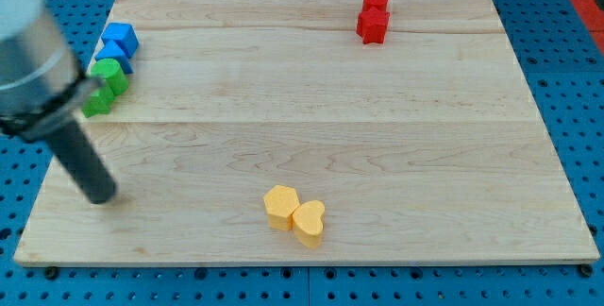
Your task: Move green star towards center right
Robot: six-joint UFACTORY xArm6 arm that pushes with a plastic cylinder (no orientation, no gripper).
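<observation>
Plainly, the task had barely begun, judging from how things lay: the green star sat at the view's far left edge of the wooden bench, well apart from the center right where it was meant to go, so the whole push across the board looked still to be done. The star lay at the bottom of a tight cluster, touching or just beside a green block of rounder shape above it, with two blue blocks stacked close toward the view's top; their exact shapes were hard to make out. There was no hand on this arm, so nothing could be said of it being open or closed; it ended in a dark rod, and my tip rested on the bench below the star, toward the view's bottom left, near it but not touching. Two red blocks stood together near the view's top right, and a yellow pair, one plainly a heart, lay touching near the bottom middle. No containers showed anywhere; every block rested directly on the bench.
</observation>
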